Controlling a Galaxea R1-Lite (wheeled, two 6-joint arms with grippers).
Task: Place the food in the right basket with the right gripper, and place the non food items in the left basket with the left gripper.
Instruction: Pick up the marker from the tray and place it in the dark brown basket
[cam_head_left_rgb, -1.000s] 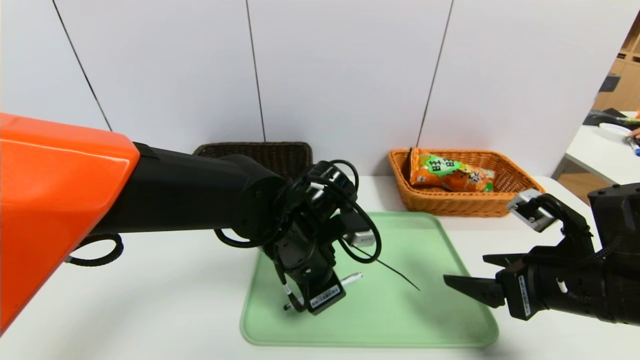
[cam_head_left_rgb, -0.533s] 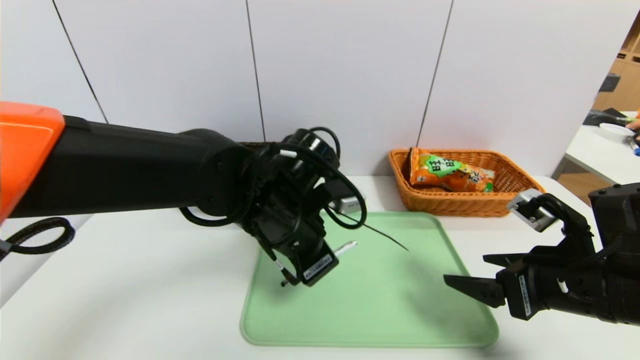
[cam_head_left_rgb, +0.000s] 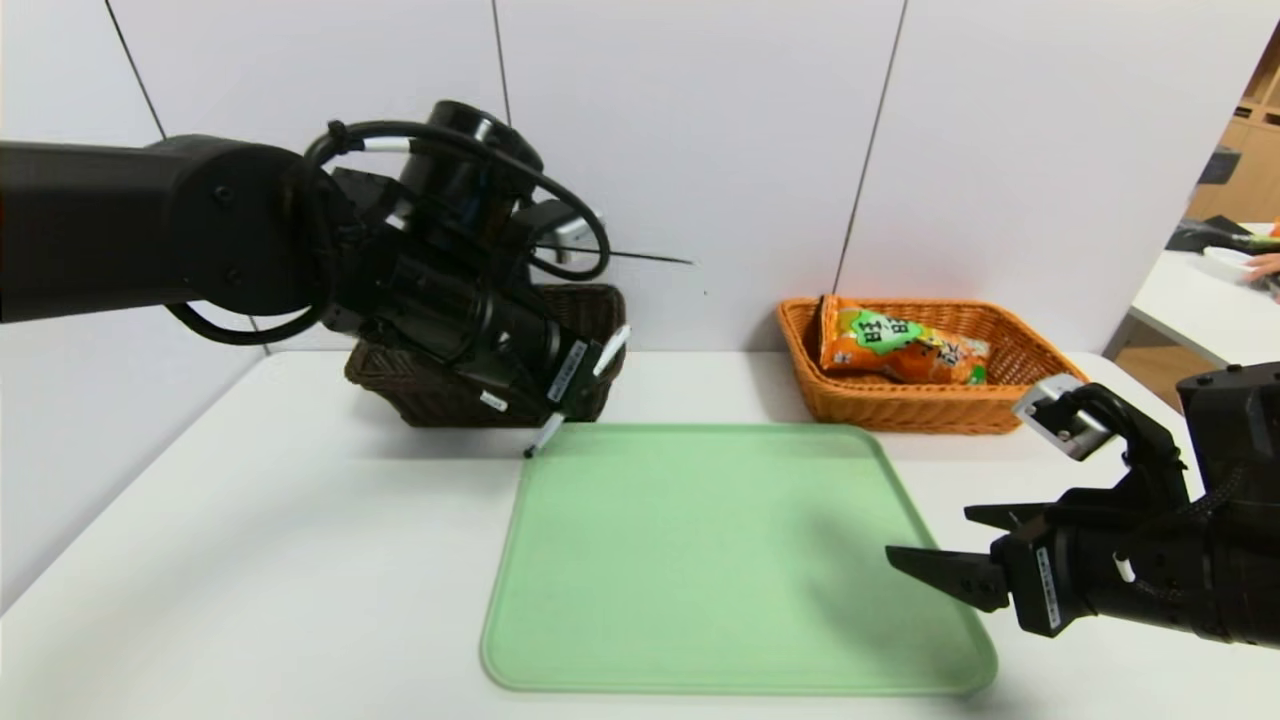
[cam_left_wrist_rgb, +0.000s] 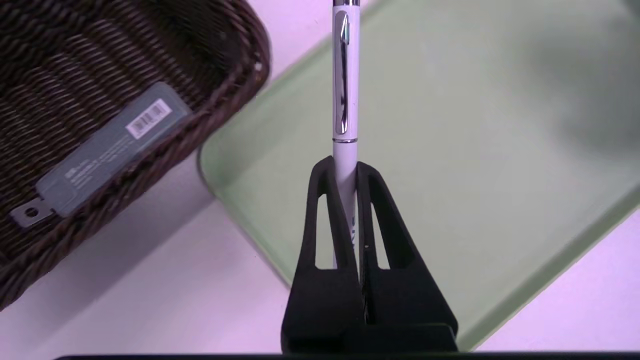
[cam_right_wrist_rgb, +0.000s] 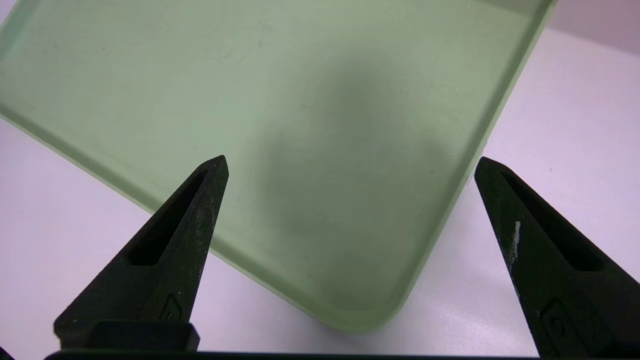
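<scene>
My left gripper (cam_head_left_rgb: 570, 388) (cam_left_wrist_rgb: 346, 165) is shut on a white pen (cam_head_left_rgb: 612, 350) (cam_left_wrist_rgb: 345, 75) with a silver clip. It holds the pen in the air by the front right corner of the left basket (cam_head_left_rgb: 595, 300) (cam_left_wrist_rgb: 235, 105), over the back left corner of the green tray. A flat grey item with a barcode (cam_left_wrist_rgb: 107, 150) lies inside that dark basket. The food, an orange snack bag (cam_head_left_rgb: 900, 350), lies in the right basket (cam_head_left_rgb: 930, 415). My right gripper (cam_head_left_rgb: 930, 537) (cam_right_wrist_rgb: 350, 161) is open and empty, low over the tray's front right corner.
The green tray (cam_head_left_rgb: 720, 560) (cam_right_wrist_rgb: 250, 100) (cam_left_wrist_rgb: 475, 150) lies bare in the middle of the white table. A thin black strand (cam_head_left_rgb: 640, 257) sticks out from the left wrist. A second table (cam_head_left_rgb: 1200, 300) stands at the far right.
The left arm has lifted the pen off the tray and carried it back and to the left, up to the dark basket. The right arm has not moved.
</scene>
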